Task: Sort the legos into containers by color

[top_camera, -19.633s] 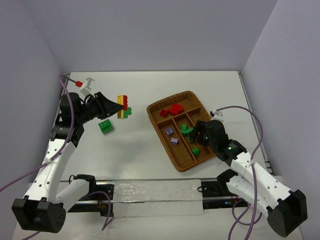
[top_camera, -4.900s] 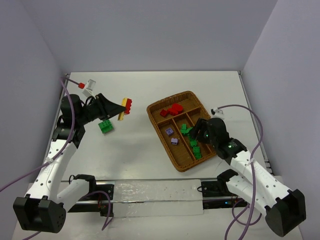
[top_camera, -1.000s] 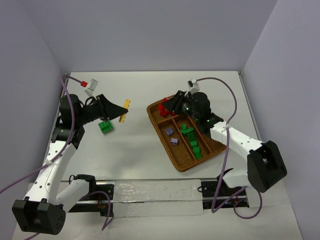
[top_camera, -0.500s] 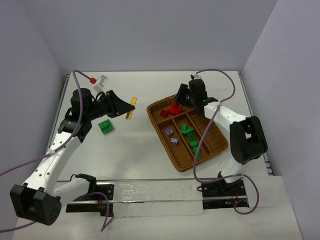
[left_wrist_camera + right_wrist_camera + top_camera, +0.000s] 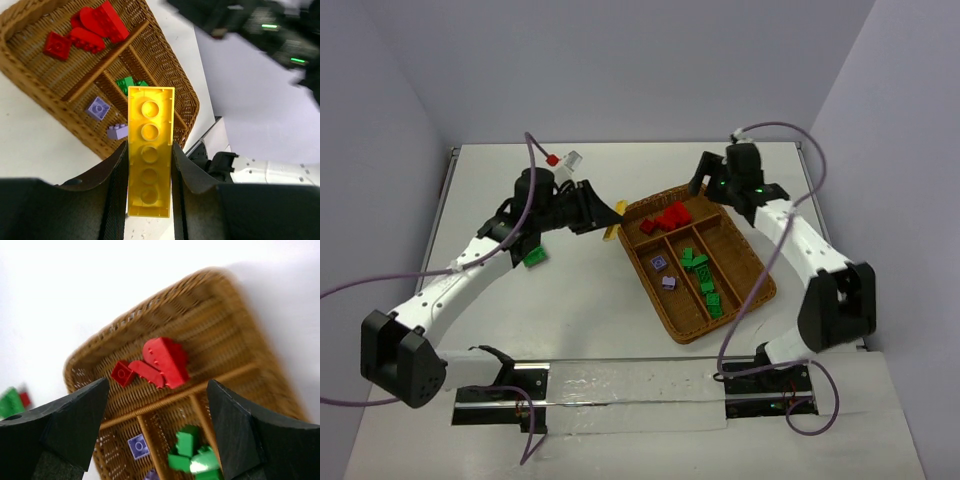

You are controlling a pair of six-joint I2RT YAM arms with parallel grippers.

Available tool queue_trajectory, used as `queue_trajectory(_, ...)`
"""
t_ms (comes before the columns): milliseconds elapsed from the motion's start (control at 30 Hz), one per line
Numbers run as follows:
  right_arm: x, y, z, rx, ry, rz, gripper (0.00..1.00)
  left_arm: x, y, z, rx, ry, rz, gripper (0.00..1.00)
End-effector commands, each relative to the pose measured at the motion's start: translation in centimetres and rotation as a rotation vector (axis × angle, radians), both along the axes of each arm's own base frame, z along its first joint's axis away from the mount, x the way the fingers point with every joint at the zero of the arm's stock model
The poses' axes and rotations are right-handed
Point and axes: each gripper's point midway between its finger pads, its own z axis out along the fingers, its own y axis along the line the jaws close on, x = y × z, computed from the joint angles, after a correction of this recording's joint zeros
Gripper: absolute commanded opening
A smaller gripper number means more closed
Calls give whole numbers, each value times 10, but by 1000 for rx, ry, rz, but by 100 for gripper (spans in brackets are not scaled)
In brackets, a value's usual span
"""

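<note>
Light bright, even and diffuse; table (image 5: 590,310) reads near-white, no glare. Shadows on it faint, soft-edged. Top view sharp except the blurred right arm. Right wrist view motion-smeared, worst along the tray (image 5: 260,330) rim at right; fingers (image 5: 60,420) dark, soft. Left wrist view: yellow brick (image 5: 150,150) crisp, right arm (image 5: 255,25) behind blurred.

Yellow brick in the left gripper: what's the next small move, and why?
Probably carry it over the tray and release above the bare long slot. The left gripper holds the yellow brick at the tray's edge; red bricks sit in the crosswise section, purple bricks and green bricks each have a slot, leaving that one free.
</note>
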Motion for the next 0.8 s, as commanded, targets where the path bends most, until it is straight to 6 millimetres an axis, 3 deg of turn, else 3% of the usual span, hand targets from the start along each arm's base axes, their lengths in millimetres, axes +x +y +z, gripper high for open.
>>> queue_trajectory(0, -30, -41, 109, 18, -231, -77, 88, 21, -38, 14, -46, 1, 28, 0)
queue_trajectory(67, -43, -55, 128, 14, -283, -124, 89, 31, -57, 3, -47, 64, 75, 0)
queue_trajectory(200, -70, -74, 155, 12, -356, -175, 92, 40, -112, -27, 7, 217, 128, 0)
queue_trajectory(400, -102, -90, 163, 22, -403, -225, 92, 36, -178, -52, 14, 327, 132, 0)
queue_trajectory(533, -116, -100, 172, 15, -446, -269, 94, 25, -211, -51, -29, 335, 99, 0)
queue_trajectory(600, -123, -108, 177, 9, -470, -302, 94, 21, -229, -60, -14, 357, 95, 0)
queue_trajectory(700, -128, -105, 184, 23, -501, -285, 94, 21, -243, -78, 1, 437, 127, 0)
queue_trajectory(767, -130, -102, 183, 35, -510, -269, 94, 21, -252, -79, -19, 469, 134, 0)
